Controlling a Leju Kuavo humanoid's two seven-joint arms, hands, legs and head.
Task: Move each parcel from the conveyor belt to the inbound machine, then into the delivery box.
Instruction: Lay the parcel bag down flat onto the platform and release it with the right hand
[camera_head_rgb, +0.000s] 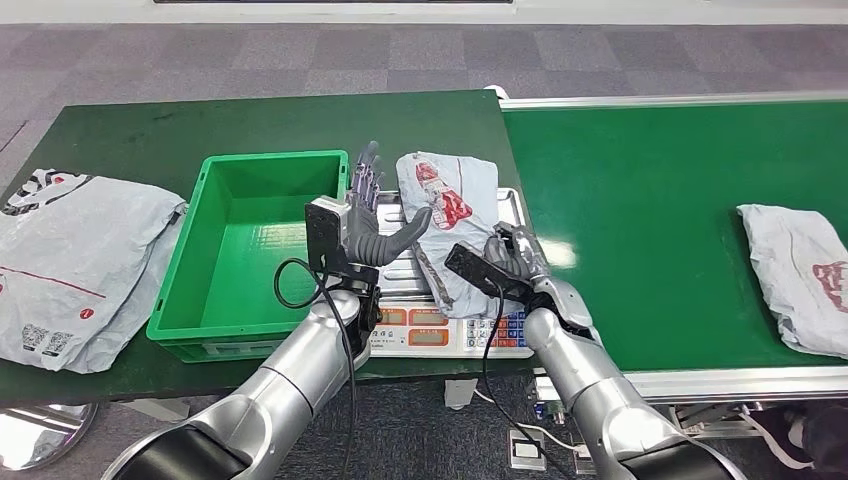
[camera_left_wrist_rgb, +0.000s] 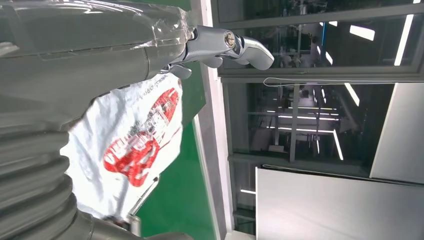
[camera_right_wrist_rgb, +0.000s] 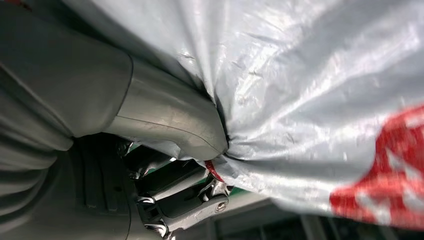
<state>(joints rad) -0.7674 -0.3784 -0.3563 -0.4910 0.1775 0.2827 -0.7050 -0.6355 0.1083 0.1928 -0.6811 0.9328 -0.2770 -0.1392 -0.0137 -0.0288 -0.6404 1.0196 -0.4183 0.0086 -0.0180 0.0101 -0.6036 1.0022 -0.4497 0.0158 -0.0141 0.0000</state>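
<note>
A grey parcel (camera_head_rgb: 445, 200) with red print lies on the inbound machine (camera_head_rgb: 450, 325), a scale with a steel plate and a keypad panel. My right hand (camera_head_rgb: 515, 255) grips the parcel's near edge; in the right wrist view the thumb (camera_right_wrist_rgb: 160, 115) and fingers (camera_right_wrist_rgb: 185, 200) pinch the crumpled film of the parcel (camera_right_wrist_rgb: 310, 75). My left hand (camera_head_rgb: 370, 215) is raised beside the parcel's left side with fingers spread upward and the thumb reaching toward it, holding nothing. The left wrist view shows that hand (camera_left_wrist_rgb: 75, 85) next to the parcel (camera_left_wrist_rgb: 135, 145).
The green delivery box (camera_head_rgb: 270, 160) stands just left of the scale. Another grey parcel (camera_head_rgb: 800, 270) lies on the green conveyor belt (camera_head_rgb: 650, 180) at the right. Large grey parcels (camera_head_rgb: 80, 260) lie on the table at the far left.
</note>
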